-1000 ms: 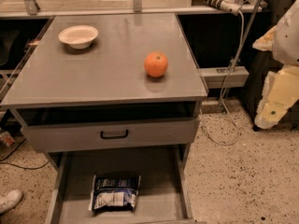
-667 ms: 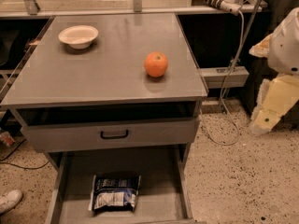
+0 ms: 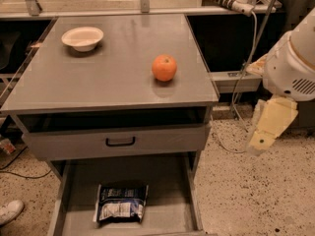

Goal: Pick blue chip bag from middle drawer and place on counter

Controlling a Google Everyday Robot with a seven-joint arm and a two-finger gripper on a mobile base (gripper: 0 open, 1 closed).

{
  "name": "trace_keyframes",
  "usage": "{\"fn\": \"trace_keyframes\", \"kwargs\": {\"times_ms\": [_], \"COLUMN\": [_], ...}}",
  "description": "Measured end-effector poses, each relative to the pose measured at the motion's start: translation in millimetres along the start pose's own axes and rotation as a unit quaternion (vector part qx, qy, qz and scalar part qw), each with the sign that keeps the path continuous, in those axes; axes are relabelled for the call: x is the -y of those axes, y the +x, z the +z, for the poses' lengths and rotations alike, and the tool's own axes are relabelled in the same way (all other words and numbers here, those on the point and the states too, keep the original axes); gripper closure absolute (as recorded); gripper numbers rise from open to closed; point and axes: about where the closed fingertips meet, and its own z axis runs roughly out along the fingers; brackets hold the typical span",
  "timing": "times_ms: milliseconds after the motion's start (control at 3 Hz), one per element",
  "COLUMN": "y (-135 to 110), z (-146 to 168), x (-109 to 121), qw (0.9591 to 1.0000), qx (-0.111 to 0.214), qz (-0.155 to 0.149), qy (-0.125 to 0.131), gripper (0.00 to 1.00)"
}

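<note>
The blue chip bag (image 3: pixel 120 202) lies flat on the floor of the pulled-out middle drawer (image 3: pixel 170 191), left of its centre, at the bottom of the camera view. The counter (image 3: pixel 113 77) is the grey top of the cabinet above it. My gripper (image 3: pixel 268 127) hangs at the right edge of the view, beside the cabinet at about the height of the drawer front and well to the right of the bag. It holds nothing that I can see.
A white bowl (image 3: pixel 82 37) sits at the counter's back left and an orange (image 3: pixel 164 67) right of its centre. A shut drawer front with a black handle (image 3: pixel 120 141) is above the open drawer. Cables (image 3: pixel 241 82) hang to the right. A shoe (image 3: pixel 9 211) is at the lower left.
My arm and gripper have shifted a little to the left, toward the cabinet. The bag, bowl and orange have not moved.
</note>
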Motion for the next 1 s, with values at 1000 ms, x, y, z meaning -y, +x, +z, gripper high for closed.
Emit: {"fn": "trace_keyframes", "kwargs": {"times_ms": [1000], "y": [-44.4], "z": [113.0], "x": [-91.9], "qw": [0.9955], "qx": [0.067], "qz": [-0.012], "qy": [-0.066], "gripper": [0.0]}}
